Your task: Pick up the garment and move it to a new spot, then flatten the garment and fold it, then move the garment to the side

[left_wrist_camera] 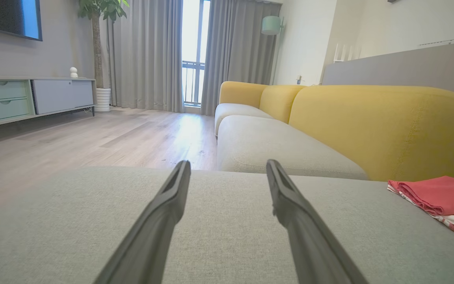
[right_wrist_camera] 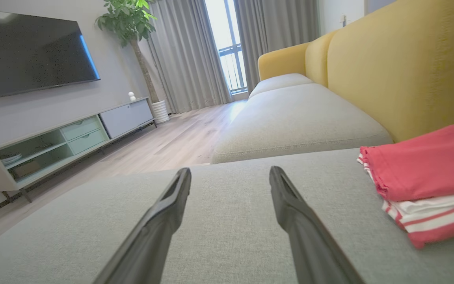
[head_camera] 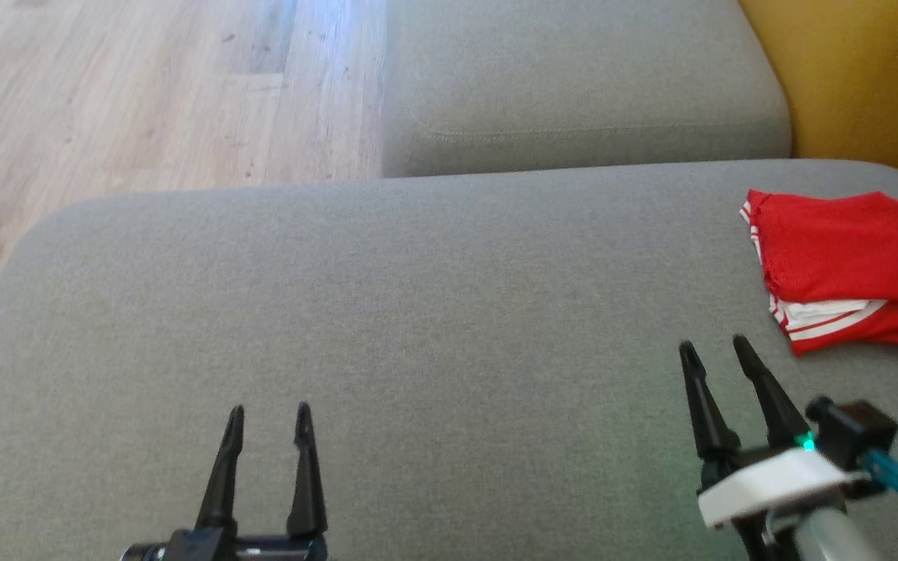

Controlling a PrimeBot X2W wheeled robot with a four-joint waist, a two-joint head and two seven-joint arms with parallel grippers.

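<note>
The garment is a red jersey with white stripes, folded into a compact stack at the right edge of the grey sofa cushion. It also lies at the right in the left wrist view and the right wrist view. My right gripper hovers open just left of and nearer than the garment, apart from it, with nothing between its fingers. My left gripper stands open over the bare cushion at the lower left. Both sets of fingers are spread wide in their wrist views.
A second grey seat cushion lies beyond, with the yellow sofa back at the right. Wooden floor drops off past the cushion's left and far edges. A TV cabinet, plant and curtains stand across the room.
</note>
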